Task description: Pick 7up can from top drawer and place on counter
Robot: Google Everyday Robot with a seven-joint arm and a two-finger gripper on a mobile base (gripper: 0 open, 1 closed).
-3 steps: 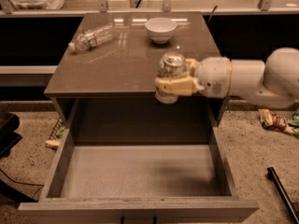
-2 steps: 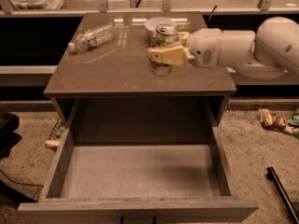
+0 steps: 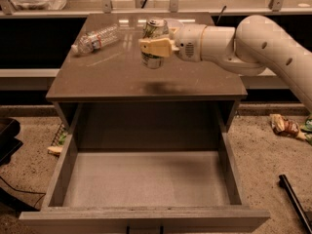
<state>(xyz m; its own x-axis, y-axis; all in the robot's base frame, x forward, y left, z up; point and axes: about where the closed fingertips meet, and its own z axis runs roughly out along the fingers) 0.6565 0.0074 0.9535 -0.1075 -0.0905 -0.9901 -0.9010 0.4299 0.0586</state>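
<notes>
My gripper reaches in from the right and is shut on the 7up can, a small can with a silver top and pale green-and-white body. It holds the can upright above the middle of the counter, with a shadow on the slab below it. The top drawer is pulled wide open below the counter and its flat grey floor is bare.
A clear plastic water bottle lies on its side at the counter's back left. The white arm spans the counter's right side. Snack wrappers lie on the floor at right, and a black object at left.
My gripper has carried the can from above the counter's front right edge back and left, over the middle of the counter. The white bowl at the back is now hidden behind the can and gripper.
</notes>
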